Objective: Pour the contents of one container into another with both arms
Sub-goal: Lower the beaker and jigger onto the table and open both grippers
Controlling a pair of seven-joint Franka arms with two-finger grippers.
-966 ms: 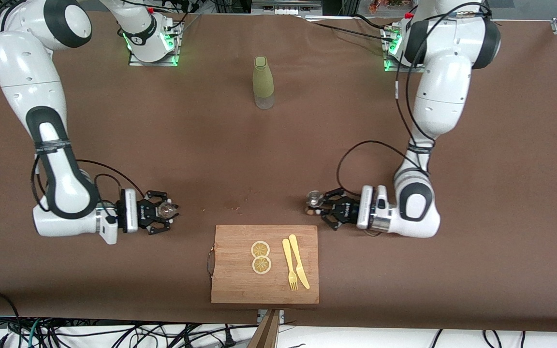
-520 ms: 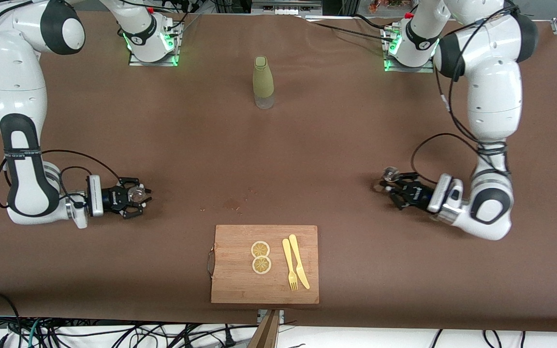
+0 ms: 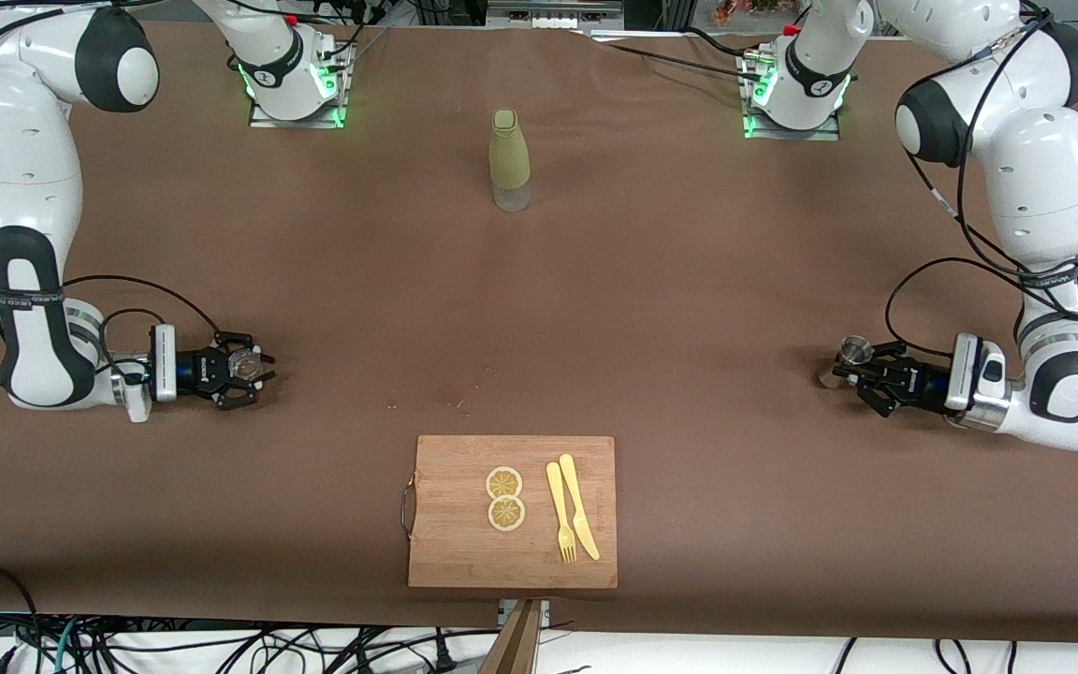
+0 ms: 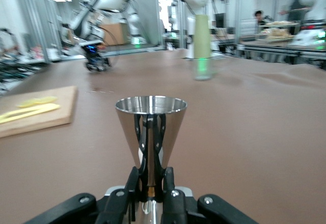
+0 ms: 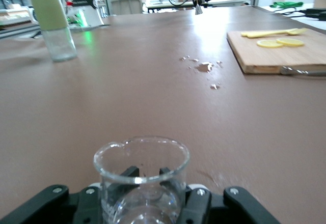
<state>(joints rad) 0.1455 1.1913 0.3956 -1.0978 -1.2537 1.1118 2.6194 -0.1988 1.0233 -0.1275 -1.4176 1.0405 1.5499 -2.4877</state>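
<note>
From the front, two white arms with black joint bands reach out from their bases at the table's edge farthest from the camera, each bent at the elbow with its forearm lying low and level over the brown cloth-covered table (image 3: 651, 281). The right gripper (image 3: 254, 367) sits low near the right arm's end of the table, clamped on one small clear glass beaker (image 3: 241, 360). The left gripper (image 3: 846, 370) sits low near the left arm's end, closed on one small steel jigger (image 3: 853, 352), a shiny cone. One tall bottle (image 3: 509, 159), matte olive green above a clear base, stands upright midway between the two bases. One rectangular wooden cutting board (image 3: 445, 552) with a metal handle lies at the middle of the table's edge nearest the camera. On it are two round lemon slices (image 3: 504, 497), one yellow plastic fork (image 3: 558, 513) and one yellow plastic knife (image 3: 578, 507), side by side. A few drops of clear liquid lie just off the board.

The left wrist view shows the jigger (image 4: 151, 127) upright, polished and flared, its narrow waist pinched between the closed black fingers (image 4: 167, 183).

The right wrist view shows the beaker (image 5: 141, 175), thin-walled with a pouring lip, upright in the closed black gripper (image 5: 142, 198); whether it holds any liquid is unclear.
</note>
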